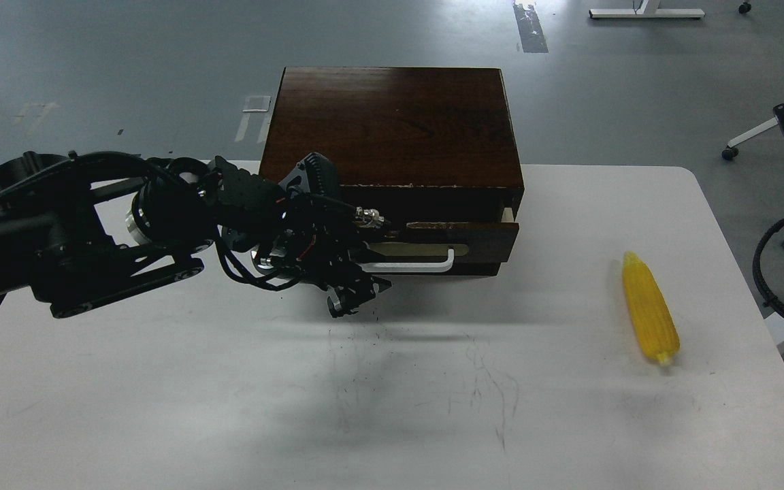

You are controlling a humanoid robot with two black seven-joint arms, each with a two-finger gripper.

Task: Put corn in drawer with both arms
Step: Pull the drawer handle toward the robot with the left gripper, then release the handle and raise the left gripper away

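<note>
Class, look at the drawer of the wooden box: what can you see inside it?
The drawer is pulled out only slightly. A narrow dark gap shows above its front, and a sliver of pale side at its right end. Its inside is hidden under the box top. The corn lies outside on the table.

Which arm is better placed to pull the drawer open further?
Left. Its gripper is already at the drawer's handle; the drawer looks barely open. The right gripper is out of view.

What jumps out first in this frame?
The bright yellow corn lying alone on the right side of the white table. Next, the dark wooden box at the table's back, its drawer pulled slightly open. The black left arm's gripper sits at the drawer's white handle, its jaws too dark to read.
</note>
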